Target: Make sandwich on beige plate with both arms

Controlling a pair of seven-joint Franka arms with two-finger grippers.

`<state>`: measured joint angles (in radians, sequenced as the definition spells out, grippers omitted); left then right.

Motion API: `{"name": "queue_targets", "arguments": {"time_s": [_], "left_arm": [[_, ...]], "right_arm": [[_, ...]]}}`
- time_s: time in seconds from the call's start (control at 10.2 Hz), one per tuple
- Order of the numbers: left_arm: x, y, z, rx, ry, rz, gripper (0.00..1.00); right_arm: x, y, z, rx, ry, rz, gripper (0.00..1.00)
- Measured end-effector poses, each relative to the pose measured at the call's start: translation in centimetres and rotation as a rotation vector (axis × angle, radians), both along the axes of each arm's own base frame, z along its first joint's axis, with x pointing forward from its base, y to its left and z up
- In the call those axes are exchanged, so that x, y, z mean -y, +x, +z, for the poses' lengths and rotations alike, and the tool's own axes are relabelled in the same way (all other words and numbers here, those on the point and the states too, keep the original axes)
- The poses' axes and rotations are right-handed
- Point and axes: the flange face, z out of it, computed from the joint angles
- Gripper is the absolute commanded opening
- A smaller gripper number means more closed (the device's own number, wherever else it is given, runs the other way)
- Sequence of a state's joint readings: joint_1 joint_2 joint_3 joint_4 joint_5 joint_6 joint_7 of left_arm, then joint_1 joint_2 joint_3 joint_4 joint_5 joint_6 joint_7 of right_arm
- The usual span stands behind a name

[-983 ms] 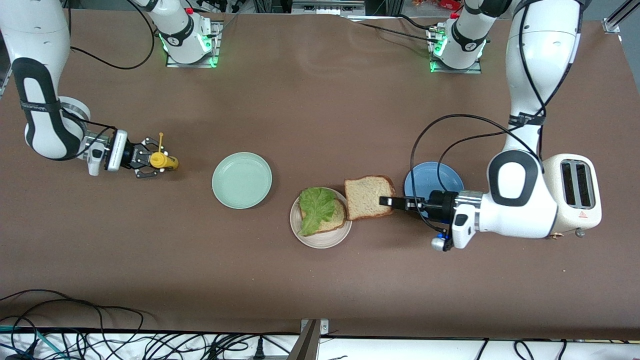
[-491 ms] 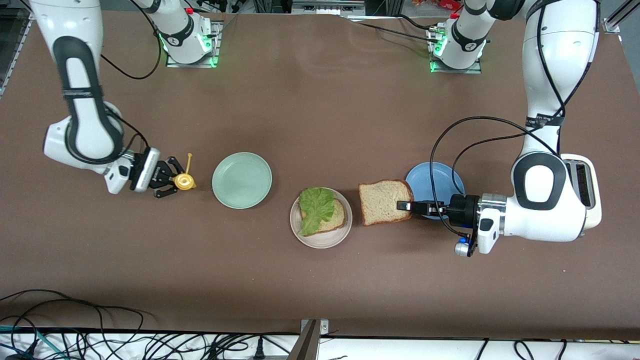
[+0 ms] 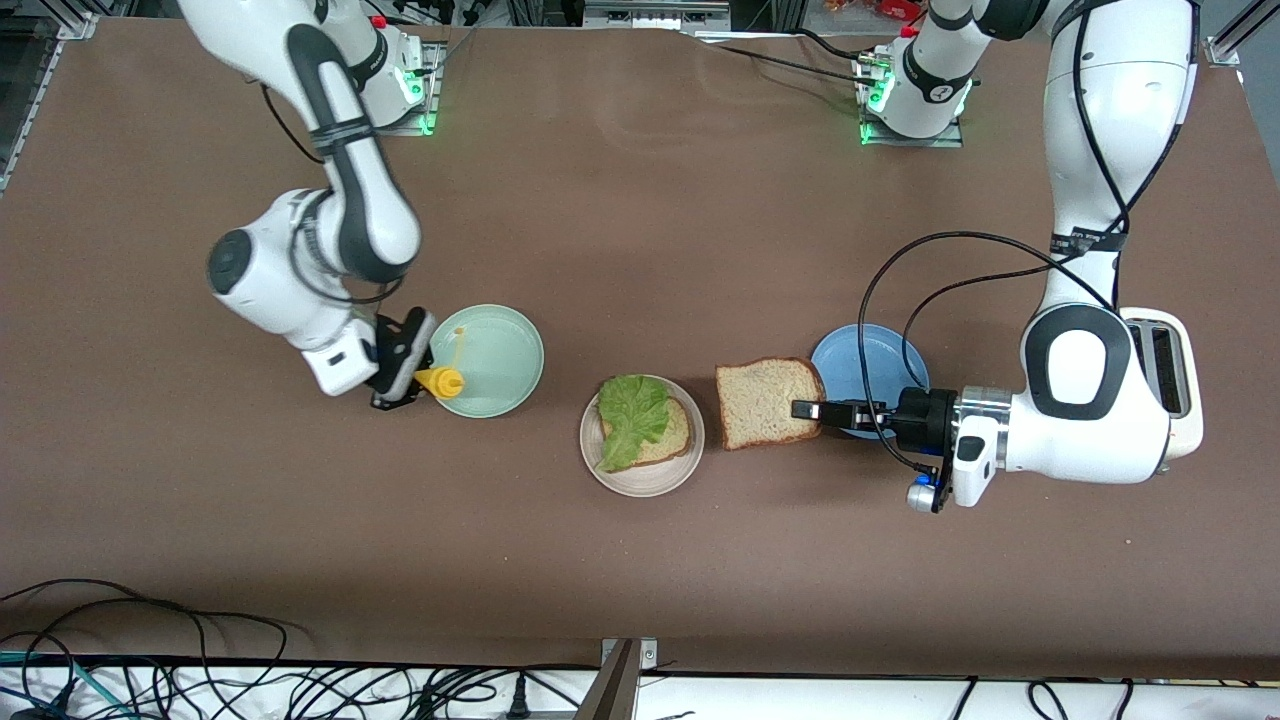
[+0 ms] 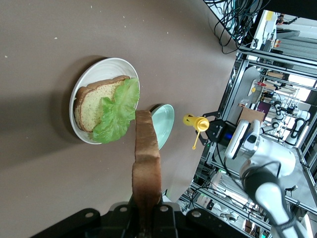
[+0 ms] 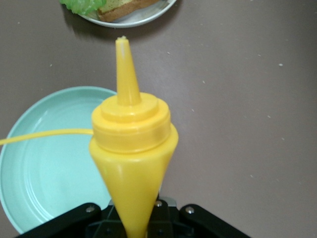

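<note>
Left hand (image 3: 806,409) grips bread (image 3: 766,402) beside beige plate (image 3: 642,479); right hand (image 3: 415,372) clamps bottle (image 3: 441,381) (over green plate (image 3: 497,345)).

Plate with bread slice (image 3: 668,432) and lettuce (image 3: 632,418) on it sits between the other two plates (image 3: 500,395) (image 3: 880,350), nearer the front camera than both. Second slice (image 3: 765,402) hangs over the table (image 3: 640,200) between that plate and the one toward the left arm's end; toaster (image 3: 1165,385) at that end.

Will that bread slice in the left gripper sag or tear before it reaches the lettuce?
The bread slice is pinched at one edge by the left gripper and juts out flat, so it seems fairly stiff. It probably weighs little. Soft crumb could tear at the pinch if jerked.
</note>
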<state>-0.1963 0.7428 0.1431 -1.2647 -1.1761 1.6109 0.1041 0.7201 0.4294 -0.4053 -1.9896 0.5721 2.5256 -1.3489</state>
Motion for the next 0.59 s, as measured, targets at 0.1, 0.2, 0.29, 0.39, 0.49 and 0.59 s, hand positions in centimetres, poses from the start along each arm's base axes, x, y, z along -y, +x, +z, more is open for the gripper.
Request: {"name": "queue_targets", "arguments": {"time_s": [0.1, 0.2, 0.29, 0.39, 0.49, 0.59], "left_arm": [[0.0, 0.0, 0.0, 0.000, 0.000, 0.000, 0.00], [0.0, 0.0, 0.0, 0.000, 0.000, 0.000, 0.00], [0.0, 0.0, 0.0, 0.000, 0.000, 0.000, 0.00], [0.0, 0.0, 0.0, 0.000, 0.000, 0.000, 0.00], [0.0, 0.0, 0.0, 0.000, 0.000, 0.000, 0.00], [0.0, 0.0, 0.0, 0.000, 0.000, 0.000, 0.00]], "right_arm": [[-2.7, -0.5, 0.3, 0.002, -0.071, -0.016, 0.00], [-5.2, -1.0, 0.5, 0.019, -0.151, -0.031, 0.00], [-7.6, -1.5, 0.6, 0.045, -0.234, -0.036, 0.00], [-9.9, -2.0, 0.2, 0.055, -0.323, -0.028, 0.00], [-12.4, -2.5, -0.3, 0.050, -0.433, -0.022, 0.00], [-15.4, -3.0, -0.6, 0.051, -0.548, -0.035, 0.00]]}}
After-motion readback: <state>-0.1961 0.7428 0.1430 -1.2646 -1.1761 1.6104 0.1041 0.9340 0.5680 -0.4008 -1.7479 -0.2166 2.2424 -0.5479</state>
